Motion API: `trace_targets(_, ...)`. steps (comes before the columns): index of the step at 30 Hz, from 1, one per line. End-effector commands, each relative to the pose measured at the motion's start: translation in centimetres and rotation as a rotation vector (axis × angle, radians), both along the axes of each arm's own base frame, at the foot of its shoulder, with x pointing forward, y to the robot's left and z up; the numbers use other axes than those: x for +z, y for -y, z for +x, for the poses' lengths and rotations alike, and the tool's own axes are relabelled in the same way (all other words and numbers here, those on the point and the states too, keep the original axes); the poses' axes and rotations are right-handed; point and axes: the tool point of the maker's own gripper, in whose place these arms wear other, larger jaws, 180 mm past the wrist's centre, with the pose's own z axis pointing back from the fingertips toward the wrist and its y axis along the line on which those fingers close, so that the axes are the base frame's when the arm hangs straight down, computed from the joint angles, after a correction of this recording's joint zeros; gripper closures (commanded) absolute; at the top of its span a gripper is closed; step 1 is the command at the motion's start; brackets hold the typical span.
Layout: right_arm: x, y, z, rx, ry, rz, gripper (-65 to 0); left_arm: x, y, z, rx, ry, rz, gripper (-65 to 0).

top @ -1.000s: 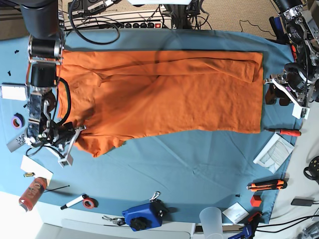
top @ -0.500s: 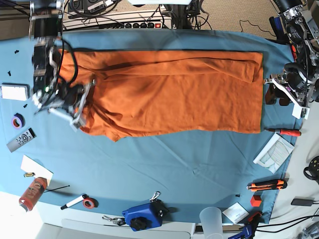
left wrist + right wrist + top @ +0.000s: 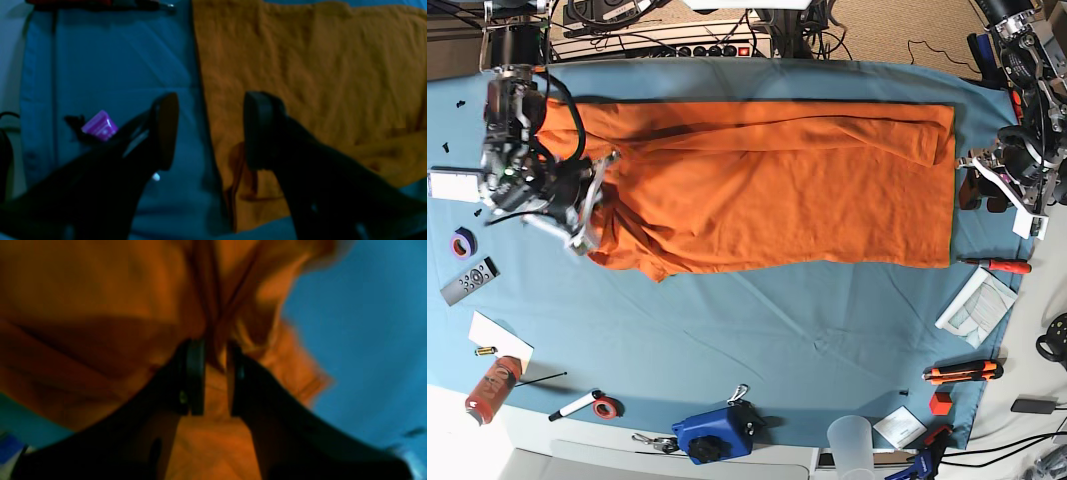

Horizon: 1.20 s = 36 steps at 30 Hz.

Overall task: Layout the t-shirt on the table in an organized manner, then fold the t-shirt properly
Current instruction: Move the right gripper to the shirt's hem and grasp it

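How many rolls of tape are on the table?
2. A purple roll of tape lies at the table's left edge; a red roll of tape lies near the front-left edge by a marker. Clutter may hide others.

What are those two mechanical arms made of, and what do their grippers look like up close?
Both arms are black and bare metal, draped with black cables. The left gripper has two thick, dark, rounded fingers; the right gripper has two slimmer flat black fingers on wide black bases.

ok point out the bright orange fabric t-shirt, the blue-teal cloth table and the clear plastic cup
bright orange fabric t-shirt [image 3: 777,190], base view, middle of its body
blue-teal cloth table [image 3: 807,340], base view, bare cloth
clear plastic cup [image 3: 851,443], base view, its side
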Motion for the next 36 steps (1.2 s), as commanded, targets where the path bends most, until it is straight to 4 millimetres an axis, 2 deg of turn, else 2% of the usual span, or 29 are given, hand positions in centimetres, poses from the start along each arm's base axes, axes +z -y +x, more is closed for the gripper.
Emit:
trace_targets(1, 3.2, 0.4, 1.7, -0.006, 0.128, 0.006, -11.7, 1.2, -0.3, 0.6, -0.004, 0.044, 0.012, -32.0)
trace_targets(3, 6.2, 0.7, 2.6, 0.004, 0.251, 0.005, -13.9, 1.2, -0.3, 0.6, -0.004, 0.045, 0.012, -32.0)
trace_targets(4, 7.0, 1.2, 2.7, 0.005, 0.282, -0.001, -17.5, 1.2, -0.3, 0.6, -0.005, 0.045, 0.012, -32.0)
trace_targets(7, 7.3, 3.1, 3.2, -0.045, 0.308, -0.036, -29.0, 1.1, -0.3, 0.6, -0.005, 0.043, 0.012, -32.0)
trace_targets(12, 6.4, 5.8, 5.6, -0.210, 0.368, 0.028, -30.0, 1.2, -0.2, 0.6, -0.003, 0.048, 0.008, -32.0)
trace_targets(15, 3.7, 8.3, 7.0, -0.329, 0.282, 0.063, -30.0, 1.2, -0.1, 0.7, -0.003, 0.052, 0.004, -32.0)
trace_targets(17, 1.8, 8.7, 7.9, -0.373, 0.223, 0.145, -30.0, 1.2, 0.1, 0.7, -0.007, 0.056, -0.004, -32.0)
trace_targets(21, -0.6, 6.7, 9.1, -0.340, 0.121, 0.304, -30.0, 1.0, 0.5, 0.7, -0.004, 0.056, -0.022, -32.0)
trace_targets(28, -3.9, 3.7, 8.8, -0.347, 0.017, 0.397, -30.0, 0.9, 1.0, 0.7, -0.001, 0.058, -0.035, -32.0)
trace_targets(33, -4.7, 2.3, 8.7, -0.340, 0.001, 0.397, -29.6, 1.0, 0.9, 0.9, 0.002, 0.073, -0.037, -32.0)
trace_targets(36, -4.8, 2.3, 8.7, -0.340, -0.001, 0.394, -23.6, 1.2, 1.0, 1.4, -0.017, 0.097, -0.038, -32.0)
